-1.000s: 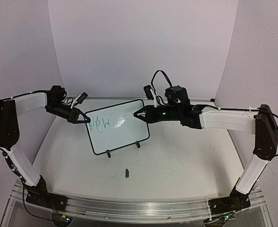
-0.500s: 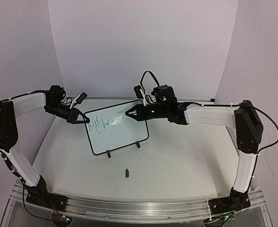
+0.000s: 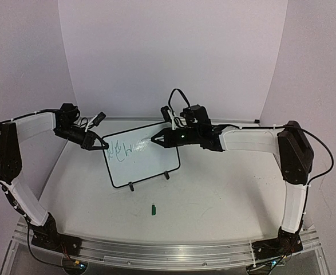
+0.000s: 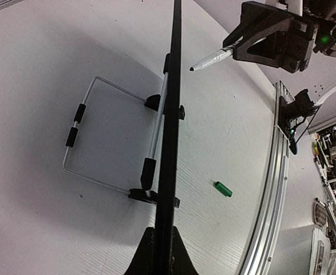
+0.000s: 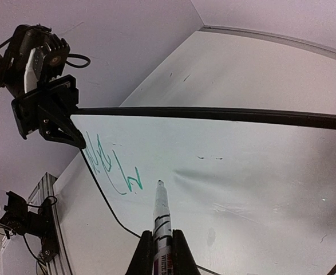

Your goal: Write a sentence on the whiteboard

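The whiteboard [image 3: 147,165] stands tilted on its two black feet at the middle left of the table. My left gripper [image 3: 103,143] is shut on its upper left edge; the left wrist view shows the black frame [image 4: 172,103] edge-on, running up from between that gripper's [image 4: 162,252] fingers. Green scrawl of the sentence [image 3: 123,150] fills the board's upper left [image 5: 107,166]. My right gripper [image 3: 158,138] is shut on a marker [image 5: 161,215]. The marker's tip sits just right of the scrawl, and the left wrist view shows a small gap between the marker [image 4: 212,58] and the board.
A green marker cap [image 3: 154,209] lies on the table in front of the board. A wire stand [image 4: 99,143] props the board from behind. An aluminium rail [image 3: 156,252] runs along the near table edge. White walls close the back and sides.
My right gripper has carried the marker leftward across the upper part of the board, toward the green scrawl. The left gripper and the board have stayed put.
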Available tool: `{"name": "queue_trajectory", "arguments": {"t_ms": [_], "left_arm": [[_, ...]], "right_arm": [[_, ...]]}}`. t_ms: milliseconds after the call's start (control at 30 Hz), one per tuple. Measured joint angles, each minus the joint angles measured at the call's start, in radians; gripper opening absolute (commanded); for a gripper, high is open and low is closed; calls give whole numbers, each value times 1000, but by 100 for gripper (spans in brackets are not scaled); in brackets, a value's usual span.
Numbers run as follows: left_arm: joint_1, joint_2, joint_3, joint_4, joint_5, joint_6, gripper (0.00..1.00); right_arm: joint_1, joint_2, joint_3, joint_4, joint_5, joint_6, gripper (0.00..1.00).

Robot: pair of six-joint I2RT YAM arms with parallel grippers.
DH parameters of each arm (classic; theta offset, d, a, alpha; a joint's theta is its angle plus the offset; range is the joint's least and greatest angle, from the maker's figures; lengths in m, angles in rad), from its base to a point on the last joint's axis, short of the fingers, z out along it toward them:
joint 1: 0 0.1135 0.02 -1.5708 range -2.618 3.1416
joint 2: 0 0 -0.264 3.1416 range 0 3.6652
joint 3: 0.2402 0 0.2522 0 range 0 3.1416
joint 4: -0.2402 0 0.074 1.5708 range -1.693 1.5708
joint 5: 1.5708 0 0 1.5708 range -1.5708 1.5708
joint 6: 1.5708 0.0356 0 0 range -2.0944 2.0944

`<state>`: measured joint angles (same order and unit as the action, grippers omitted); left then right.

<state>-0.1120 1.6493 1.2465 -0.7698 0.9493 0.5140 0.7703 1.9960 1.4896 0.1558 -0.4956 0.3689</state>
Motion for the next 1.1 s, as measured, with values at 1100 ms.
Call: {"name": "queue_trajectory", "arguments": {"t_ms": [1100], "left_arm": [[-5, 0, 0, 0, -8, -14, 0]], "right_arm": [[-9, 53, 39, -50, -29, -10, 0]]}}
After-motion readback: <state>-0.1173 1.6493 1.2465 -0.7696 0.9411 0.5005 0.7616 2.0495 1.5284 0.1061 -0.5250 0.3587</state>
